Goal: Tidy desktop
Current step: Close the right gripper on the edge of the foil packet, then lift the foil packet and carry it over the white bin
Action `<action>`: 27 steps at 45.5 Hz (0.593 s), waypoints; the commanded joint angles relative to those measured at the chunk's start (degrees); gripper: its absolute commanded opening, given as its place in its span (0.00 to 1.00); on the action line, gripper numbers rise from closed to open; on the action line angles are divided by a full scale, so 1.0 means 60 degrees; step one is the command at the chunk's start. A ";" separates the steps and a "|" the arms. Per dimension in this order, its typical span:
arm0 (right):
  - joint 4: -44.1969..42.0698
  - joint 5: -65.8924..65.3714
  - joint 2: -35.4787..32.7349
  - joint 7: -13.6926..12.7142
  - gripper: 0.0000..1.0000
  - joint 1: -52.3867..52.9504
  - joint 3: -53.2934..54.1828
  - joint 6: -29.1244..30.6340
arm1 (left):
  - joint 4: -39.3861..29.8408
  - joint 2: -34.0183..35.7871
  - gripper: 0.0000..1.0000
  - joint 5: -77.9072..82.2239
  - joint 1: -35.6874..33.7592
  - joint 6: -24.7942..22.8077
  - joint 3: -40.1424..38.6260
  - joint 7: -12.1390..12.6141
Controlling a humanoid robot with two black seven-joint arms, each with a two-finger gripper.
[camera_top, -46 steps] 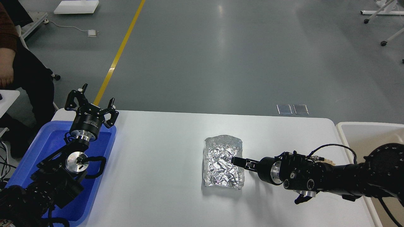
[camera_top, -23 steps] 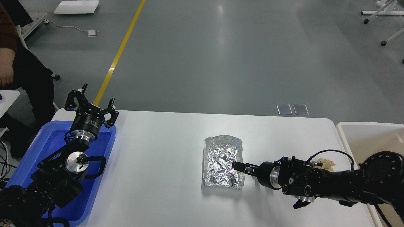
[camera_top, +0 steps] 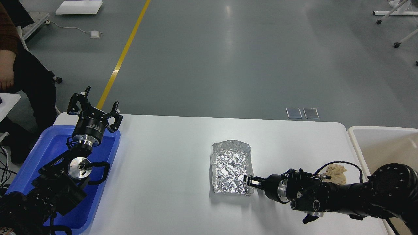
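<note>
Blue plastic tray sits at the left edge of the desktop. Left gripper hangs above the tray's far right corner, pointing up and away, fingers spread wide with nothing between them.

The desktop, a white tabletop with rounded corners, fills the lower middle of the view between the tray and the bin.

Crumpled aluminium foil tray rests on the desktop, right of centre. Right gripper reaches in low from the right, tips at the foil's near right corner and touching or overlapping its rim; seen end-on and dark, so the jaw state cannot be told.

Crumpled beige wad lies on the desktop near its right edge, behind the right arm. Beige bin stands just beyond that edge.
</note>
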 commanded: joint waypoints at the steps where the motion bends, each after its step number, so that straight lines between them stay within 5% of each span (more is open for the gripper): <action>1: -0.0121 0.0082 0.0030 0.0015 0.00 -0.0178 0.0087 -0.0045 | 0.0000 0.0000 1.00 0.0000 0.0000 -0.0001 0.0000 0.0000; 18: 0.0069 0.0214 -0.0116 0.0118 0.00 0.0071 0.0804 -0.0353 | 0.0000 0.0000 1.00 0.0000 0.0000 -0.0001 0.0000 0.0000; 27: 0.1166 0.0200 -0.1097 0.0205 0.00 0.0919 0.1376 -0.0353 | 0.0000 0.0000 1.00 0.0000 0.0000 -0.0001 0.0000 0.0000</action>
